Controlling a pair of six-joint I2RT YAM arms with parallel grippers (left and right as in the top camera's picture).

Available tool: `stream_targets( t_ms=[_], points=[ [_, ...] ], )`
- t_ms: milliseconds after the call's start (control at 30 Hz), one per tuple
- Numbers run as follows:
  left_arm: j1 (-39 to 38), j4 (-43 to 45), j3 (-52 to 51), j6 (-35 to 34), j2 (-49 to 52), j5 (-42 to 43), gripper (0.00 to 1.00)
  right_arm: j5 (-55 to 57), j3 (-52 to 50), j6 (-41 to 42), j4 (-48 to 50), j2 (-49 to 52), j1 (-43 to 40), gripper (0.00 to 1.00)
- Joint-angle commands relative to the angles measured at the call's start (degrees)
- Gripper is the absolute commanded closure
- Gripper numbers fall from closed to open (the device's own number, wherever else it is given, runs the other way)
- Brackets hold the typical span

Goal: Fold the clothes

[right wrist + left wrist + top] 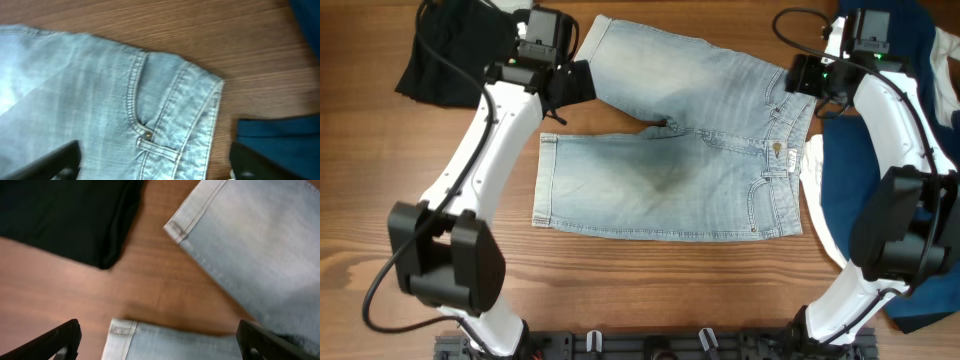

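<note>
- Shorts are laid flat mid-bench, waistband toward the right edge.
- Left claw and right claw are seen spread, empty.
- Rivet marking cannot be read.

White shells and black joint blocks on left arm and right arm — looping black cables.

1. Pale blue denim shorts lie flat, front up, waistband to the right and the two legs splayed apart toward the left.
2. A black garment sits crumpled beside the upper leg's hem.
3. A navy garment lies just beyond the waistband.
</note>
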Motion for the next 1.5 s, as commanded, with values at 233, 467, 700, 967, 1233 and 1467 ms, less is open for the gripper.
stream_targets(
  t_ms=[233, 467, 700, 967, 1233, 1467],
  points=[
    [0.28, 0.26, 1.29, 0.68, 3.26, 3.5, 0.0, -6.99, 2.58, 9.03, -9.33, -7.78, 0.59, 0.0],
    [0.13, -4.31, 1.51, 0.28, -6.8, 10.82, 0.0, 0.2, 2.56, 17.46, -23.69, -22.58, 1.6, 0.0],
    [0.11, -11.78, 1.51, 0.28, -9.11, 15.23, 0.0, 3.76, 1.42, 26.23, -36.37, -37.38, 3.43, 0.0],
    [0.11, -18.27, 1.4, 1.46, -8.7, 15.5, 0.0, 3.17, -2.56, 26.21, -42.58, -44.61, 3.41, 0.0],
    [0.52, -36.96, -7.65, -62.66, -8.61, -2.38, 0.0, 3.19, -11.89, 26.73, -41.35, -44.35, 3.41, 0.0],
    [0.52, -24.76, -24.74, -62.55, -8.61, 3.34, 0.0, 3.15, -19.41, 26.77, -36.63, -44.35, 3.41, 0.0]
  ],
)
